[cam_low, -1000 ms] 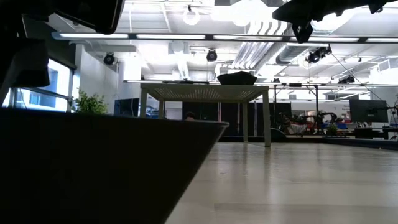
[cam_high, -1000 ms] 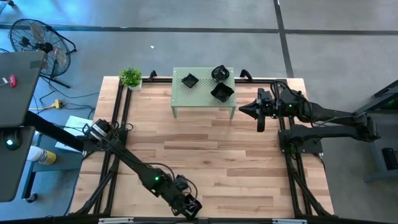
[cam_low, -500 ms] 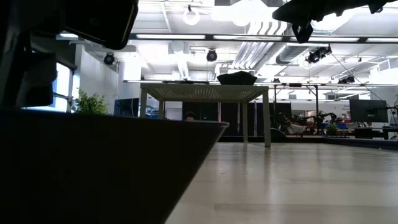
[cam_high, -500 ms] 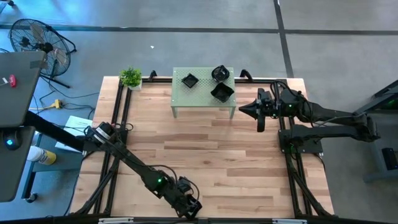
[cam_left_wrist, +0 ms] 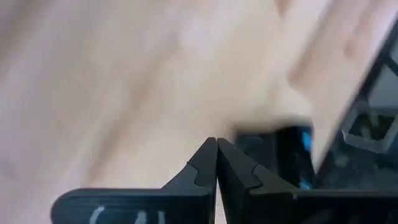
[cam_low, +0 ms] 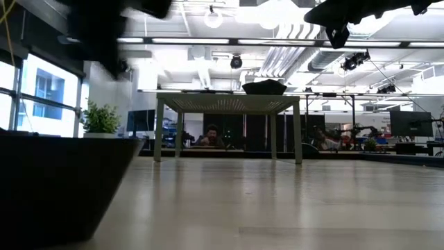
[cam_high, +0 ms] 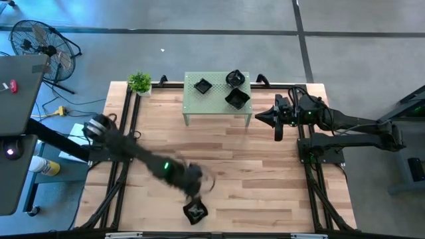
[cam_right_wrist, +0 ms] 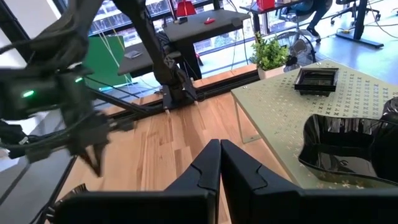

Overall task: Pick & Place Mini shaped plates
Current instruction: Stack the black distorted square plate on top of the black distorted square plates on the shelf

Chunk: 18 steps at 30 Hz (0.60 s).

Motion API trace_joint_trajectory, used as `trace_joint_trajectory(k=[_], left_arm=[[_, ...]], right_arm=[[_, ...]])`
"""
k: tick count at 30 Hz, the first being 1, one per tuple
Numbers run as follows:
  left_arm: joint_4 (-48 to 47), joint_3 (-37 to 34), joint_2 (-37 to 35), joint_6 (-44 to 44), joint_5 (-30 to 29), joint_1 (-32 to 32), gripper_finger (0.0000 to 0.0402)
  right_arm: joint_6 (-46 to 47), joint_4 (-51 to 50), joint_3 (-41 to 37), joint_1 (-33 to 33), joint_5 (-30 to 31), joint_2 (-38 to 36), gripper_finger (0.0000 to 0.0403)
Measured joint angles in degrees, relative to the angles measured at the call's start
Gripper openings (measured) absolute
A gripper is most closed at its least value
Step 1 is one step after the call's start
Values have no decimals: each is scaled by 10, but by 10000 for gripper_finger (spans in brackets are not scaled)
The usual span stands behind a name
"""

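Three mini shaped plates [cam_high: 226,89] sit on the small green perforated stand [cam_high: 192,105] at 12 o'clock on the wooden surface [cam_high: 265,172]. A fourth plate [cam_high: 195,211] lies alone at 6 o'clock. The left claw [cam_left_wrist: 216,149], blurred above that plate, is pinched together and empty. The right claw [cam_right_wrist: 219,151] hovers at 2 o'clock, closed and empty

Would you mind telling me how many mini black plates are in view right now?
4: three on the small green stand, a square one, a rounded one and a larger one; one on the table's near edge.
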Motion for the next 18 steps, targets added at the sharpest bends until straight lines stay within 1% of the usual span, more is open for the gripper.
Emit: trace_joint_trajectory(k=[3, 5, 7, 9, 11, 13, 16, 18], left_arm=[[-11, 0, -11, 91, -3, 74, 1], [5, 0, -11, 144, 0, 121, 1], [24, 0, -9, 174, 11, 160, 1], [40, 0, -5, 187, 44, 182, 1], [24, -1, -10, 195, 68, 180, 1], [6, -1, -25, 195, 77, 155, 0], [-13, 0, -38, 163, 72, 100, 0], [-14, -1, -38, 120, 59, 57, 0]], right_arm=[[0, 0, 0, 0, 0, 0, 7], [1, -2, 0, 0, 4, 0, 7], [3, -3, 0, 0, 9, 0, 7], [14, -3, 0, 0, 10, 0, 7], [25, -3, 0, 0, 10, 0, 7], [27, -6, 0, 0, 9, 0, 7], [26, -7, 0, 0, 9, 0, 7], [25, -7, 0, 0, 10, 0, 7]])
